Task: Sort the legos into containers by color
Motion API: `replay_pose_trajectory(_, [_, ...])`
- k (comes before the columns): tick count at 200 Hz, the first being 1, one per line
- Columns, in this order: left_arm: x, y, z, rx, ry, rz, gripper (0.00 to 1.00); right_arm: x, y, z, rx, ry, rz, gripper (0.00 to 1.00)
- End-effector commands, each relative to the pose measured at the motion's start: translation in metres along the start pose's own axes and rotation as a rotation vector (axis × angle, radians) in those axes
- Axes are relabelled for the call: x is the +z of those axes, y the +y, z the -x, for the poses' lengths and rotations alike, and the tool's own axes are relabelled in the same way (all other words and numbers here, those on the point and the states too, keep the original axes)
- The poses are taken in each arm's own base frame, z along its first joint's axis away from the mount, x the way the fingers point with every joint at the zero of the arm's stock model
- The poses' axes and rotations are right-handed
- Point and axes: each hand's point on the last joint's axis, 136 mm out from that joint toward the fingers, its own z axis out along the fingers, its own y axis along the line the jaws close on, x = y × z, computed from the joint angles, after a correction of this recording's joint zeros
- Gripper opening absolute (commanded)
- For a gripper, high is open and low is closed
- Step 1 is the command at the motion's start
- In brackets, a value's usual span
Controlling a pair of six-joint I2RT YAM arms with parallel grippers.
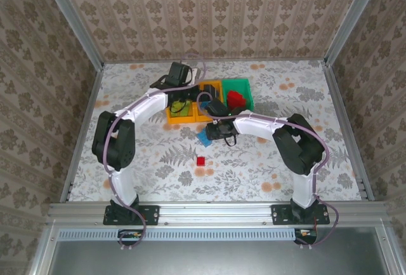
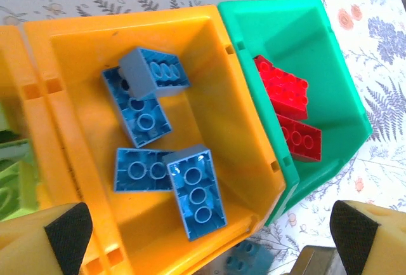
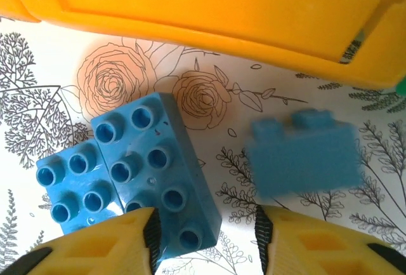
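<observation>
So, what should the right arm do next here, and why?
Probably close the right jaws on the long blue brick and lift it. They straddle one end of it with a gap on one side, it lies on the table, and the orange bin just beyond holds blue bricks.
</observation>
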Motion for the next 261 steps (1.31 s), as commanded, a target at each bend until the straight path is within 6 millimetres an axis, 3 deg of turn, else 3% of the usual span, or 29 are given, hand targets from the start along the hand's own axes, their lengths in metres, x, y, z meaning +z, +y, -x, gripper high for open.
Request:
replay_pose_trajectory(1, [-0.019,0.002,0.002,0.004,-0.034,0.011,1.00,0.004,-0.015,-0.019,0.010,0.059,-0.062,0.40])
replay_pose_trajectory(41, [-0.030,0.011,-0.010,-0.001,-0.034,0.026,1.00,-0.007,-0.036,-0.058,0.043,0.108,-0.094,0.34])
replay_pose_trajectory(92, [-0.030,0.016,-0.024,0.002,-0.005,0.037,1.00,-0.036,-0.059,-0.097,0.077,0.124,-0.119,0.34])
replay_pose_trajectory(120, [-0.029,0.018,-0.028,-0.001,0.003,0.039,1.00,-0.054,-0.057,-0.090,0.087,0.064,-0.091,0.37])
replay_pose_trajectory(150, [-0.029,0.020,-0.030,-0.003,0.003,0.048,1.00,-0.068,-0.038,-0.070,0.054,-0.012,-0.003,0.47])
replay_pose_trajectory(183, [-0.033,0.021,-0.032,-0.001,-0.004,0.056,1.00,-0.057,-0.027,-0.078,-0.037,0.048,0.022,0.61])
replay_pose_trajectory(205, [-0.035,0.023,-0.033,0.001,-0.010,0.064,1.00,-0.042,-0.028,-0.090,-0.080,0.120,-0.007,0.62])
replay_pose_trajectory(239, [-0.038,0.024,-0.035,0.002,-0.011,0.067,1.00,-0.028,-0.031,-0.090,-0.122,0.155,-0.053,0.62])
replay_pose_trajectory(261, [-0.039,0.025,-0.036,0.002,-0.010,0.075,1.00,-0.024,-0.034,-0.091,-0.148,0.170,-0.076,0.56])
